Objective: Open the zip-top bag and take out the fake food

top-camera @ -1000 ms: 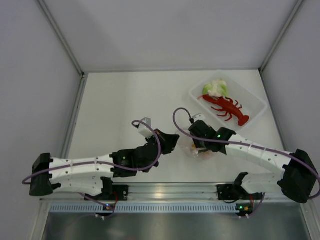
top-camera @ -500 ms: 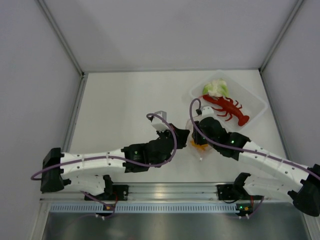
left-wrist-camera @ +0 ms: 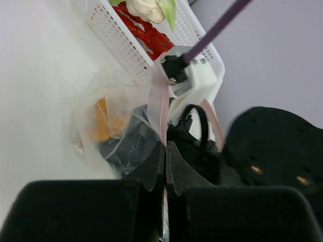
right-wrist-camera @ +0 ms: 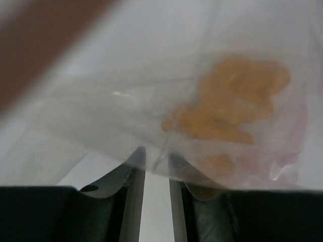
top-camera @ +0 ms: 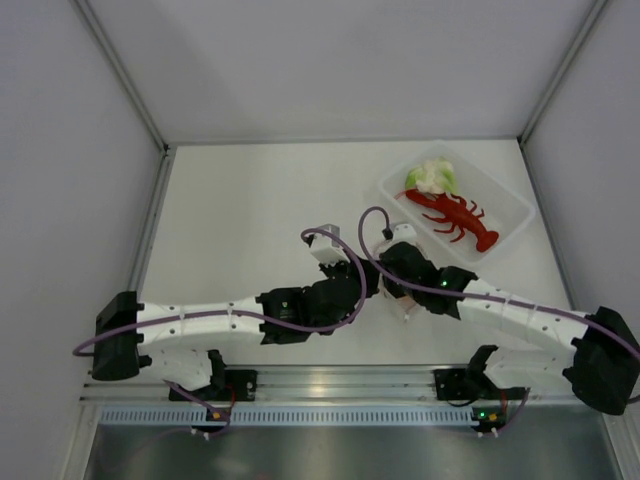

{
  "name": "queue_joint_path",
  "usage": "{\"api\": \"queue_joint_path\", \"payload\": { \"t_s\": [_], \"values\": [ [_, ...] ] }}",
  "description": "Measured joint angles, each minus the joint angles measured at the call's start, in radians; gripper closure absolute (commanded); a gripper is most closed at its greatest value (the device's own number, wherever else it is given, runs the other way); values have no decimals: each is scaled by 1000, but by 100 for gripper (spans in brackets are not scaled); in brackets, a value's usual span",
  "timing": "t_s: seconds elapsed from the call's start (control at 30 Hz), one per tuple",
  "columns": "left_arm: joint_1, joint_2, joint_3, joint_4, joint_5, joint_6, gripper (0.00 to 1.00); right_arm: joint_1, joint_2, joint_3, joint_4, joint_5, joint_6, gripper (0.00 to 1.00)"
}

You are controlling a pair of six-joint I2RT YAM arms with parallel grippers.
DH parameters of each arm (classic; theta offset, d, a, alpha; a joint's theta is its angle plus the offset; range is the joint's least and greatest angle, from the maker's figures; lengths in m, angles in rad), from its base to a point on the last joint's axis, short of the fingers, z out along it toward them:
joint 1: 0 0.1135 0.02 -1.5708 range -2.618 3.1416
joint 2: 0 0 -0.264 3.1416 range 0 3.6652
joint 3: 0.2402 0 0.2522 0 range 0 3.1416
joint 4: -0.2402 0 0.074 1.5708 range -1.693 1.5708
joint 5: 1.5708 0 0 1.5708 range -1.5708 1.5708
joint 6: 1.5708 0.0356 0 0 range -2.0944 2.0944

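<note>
Left gripper (left-wrist-camera: 165, 154) clamped on zip-top bag (left-wrist-camera: 126, 138) rim; right gripper (right-wrist-camera: 156, 161) jaws narrow, still part open at the bag.

The overhead camera looks down on the table (top-camera: 250, 200), while both wrist cameras closely face the shared zip-top bag (right-wrist-camera: 126, 91).

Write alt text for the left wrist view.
Jaws of the left gripper are pinched shut on the pink-edged rim of the zip-top bag, which holds an orange piece. Behind stand the right arm and a white tray with red lobster and leafy vegetable.
</note>
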Motion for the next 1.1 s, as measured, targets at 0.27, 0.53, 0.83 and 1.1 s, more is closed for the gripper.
{"api": "queue_joint_path", "payload": {
  "t_s": [0.27, 0.53, 0.83, 1.1],
  "values": [
    [0, 0, 3, -5, -2, 1, 100, -127, 205, 22, 17, -3, -8, 71],
    [3, 0, 3, -22, 10, 4, 100, -139, 338, 95, 87, 11, 10, 66],
    [3, 13, -14, -18, 78, -40, 100, -156, 357, 97, 191, 26, 131, 57],
    [4, 21, -40, -20, 106, -56, 100, -151, 509, 201, 188, 21, 114, 42]
  ]
}}
